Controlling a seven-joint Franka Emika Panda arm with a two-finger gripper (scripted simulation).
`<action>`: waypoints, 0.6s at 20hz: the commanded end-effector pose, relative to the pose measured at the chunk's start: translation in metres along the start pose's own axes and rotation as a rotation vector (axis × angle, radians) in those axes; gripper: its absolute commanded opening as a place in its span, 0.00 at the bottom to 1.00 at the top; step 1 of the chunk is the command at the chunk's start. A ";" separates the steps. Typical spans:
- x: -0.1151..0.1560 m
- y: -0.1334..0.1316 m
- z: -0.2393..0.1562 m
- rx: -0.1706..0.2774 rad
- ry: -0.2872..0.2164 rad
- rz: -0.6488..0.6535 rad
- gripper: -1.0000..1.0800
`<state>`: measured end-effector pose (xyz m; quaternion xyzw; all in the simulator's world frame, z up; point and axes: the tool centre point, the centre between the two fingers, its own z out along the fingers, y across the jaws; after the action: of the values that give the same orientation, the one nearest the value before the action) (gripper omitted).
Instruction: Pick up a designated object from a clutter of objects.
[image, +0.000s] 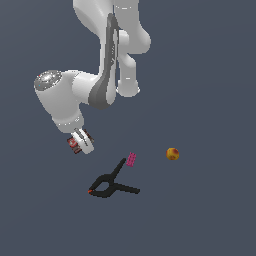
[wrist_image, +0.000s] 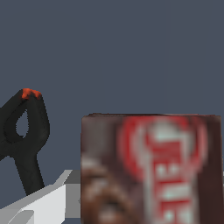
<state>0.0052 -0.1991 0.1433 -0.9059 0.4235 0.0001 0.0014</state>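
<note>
The gripper (image: 80, 143) clasped the packet (wrist_image: 151, 170) above the floor (image: 210, 210), its long axis unclear, left of the clamp (image: 111, 185), block (image: 131, 159) and ball (image: 172, 154), with open floor around.

The exterior view is looking steeply down from well above, taking in the white arm (image: 95, 75) and the dark grey floor (image: 210, 215). The wrist view is sitting very near a blurred brown-red packet (wrist_image: 151, 168). Both are showing the black spring clamp with orange tips (image: 111, 186) (wrist_image: 26, 135).

one packet (wrist_image: 151, 168), one clamp (image: 111, 184), one pink block (image: 131, 159), one ball (image: 172, 154)
</note>
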 end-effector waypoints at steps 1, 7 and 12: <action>-0.004 0.008 -0.025 0.000 0.000 0.001 0.00; -0.014 0.027 -0.089 -0.001 0.000 0.001 0.00; -0.022 0.043 -0.145 -0.002 0.001 0.002 0.00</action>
<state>-0.0363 -0.2090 0.2714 -0.9056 0.4242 -0.0001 0.0010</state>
